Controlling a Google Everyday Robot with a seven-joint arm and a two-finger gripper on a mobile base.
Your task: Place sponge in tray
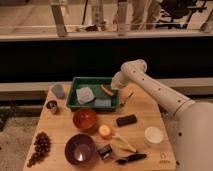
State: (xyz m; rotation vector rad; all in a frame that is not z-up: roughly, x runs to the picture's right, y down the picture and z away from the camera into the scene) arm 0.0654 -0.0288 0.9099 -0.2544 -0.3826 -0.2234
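From where I stood, the gripper [118,91] hung at the right rim of the green tray [72,100]. Couldn't tell if it was spread or pinching anything. The grey sponge [85,95] lay flat in the tray's left half, so I reckoned the drop was done.

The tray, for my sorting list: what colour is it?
Dark green tray, seen in the camera view; the gripper is by its right edge.
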